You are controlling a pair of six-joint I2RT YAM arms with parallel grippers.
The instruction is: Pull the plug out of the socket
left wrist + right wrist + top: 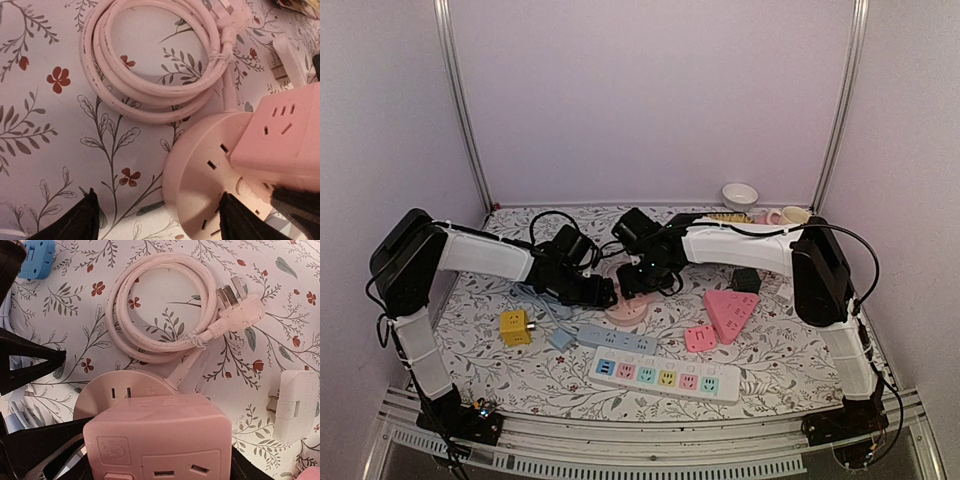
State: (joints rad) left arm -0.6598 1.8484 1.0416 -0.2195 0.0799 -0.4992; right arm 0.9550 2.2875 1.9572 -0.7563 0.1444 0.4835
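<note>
Item: round pink socket (200, 175), lying flat on the floral table (490, 370), taken here as the landmark. Pink cube plug (160, 435): seated on top of the socket, toward its right-arm side, not yet lifted. Left gripper (159, 200): jaws apart, one fingertip over the socket's disc and the other on the table just beside it, holding nothing; judged to be placed there to keep the socket down while the cube is drawn off. Right gripper (638, 285): jaws closed against the cube's sides, judged a grip ready for an upward pull. Coiled pink cord (160, 315): just beyond the socket, tied in a loop, its own plug (240, 310) lying loose, so nothing tethers the socket. The right wrist view shows a white adapter (292, 405) and a blue adapter (37, 257), on opposite sides of the socket. Both wrist views show the free slots on the disc beside the cube. The top view alone shows both arms meeting over the socket, and nearer than it a yellow cube (515, 327), a blue strip (617, 342) and a white strip (667, 378)
</note>
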